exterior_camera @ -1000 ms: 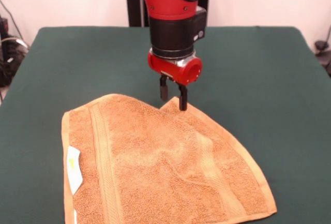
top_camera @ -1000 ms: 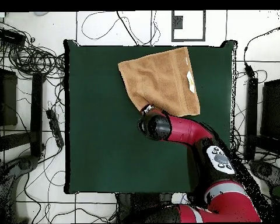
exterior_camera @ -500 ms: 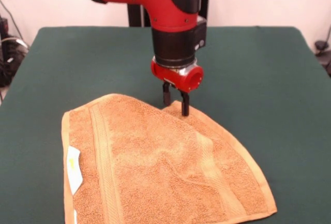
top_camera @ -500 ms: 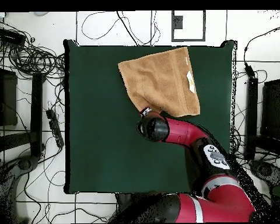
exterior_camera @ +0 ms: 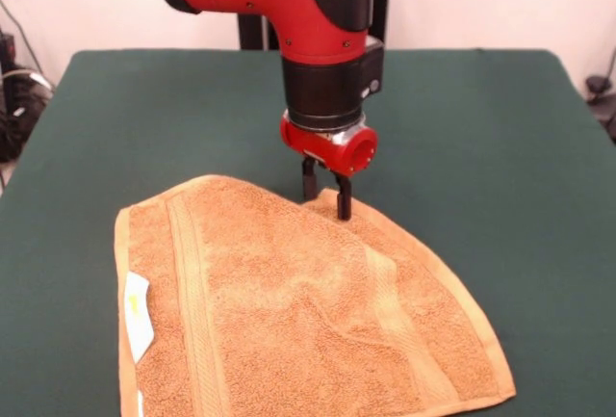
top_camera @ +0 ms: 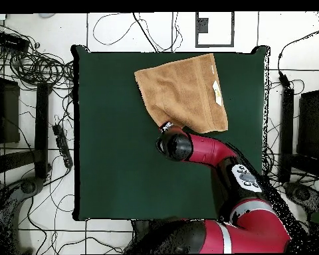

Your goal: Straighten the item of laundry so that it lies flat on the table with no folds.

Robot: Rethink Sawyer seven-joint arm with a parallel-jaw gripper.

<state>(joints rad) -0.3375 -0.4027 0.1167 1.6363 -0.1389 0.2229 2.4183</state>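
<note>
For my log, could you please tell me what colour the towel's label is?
The label on the towel is white with yellow print, clearest in the front view.

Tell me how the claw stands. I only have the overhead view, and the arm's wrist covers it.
Observer: In the front view the claw is open. Its two fingers are apart and point straight down at the towel's far corner.
Operator: Say whether it has cloth yet.
Observer: A small peak of that corner shows between the fingers, but the jaws have not closed on it.
Operator: Report any folds.
Observer: Beside the claw, an upper layer overlaps a lower one. A raised crease also crosses the right half, so the towel is not flat on the table.
</note>
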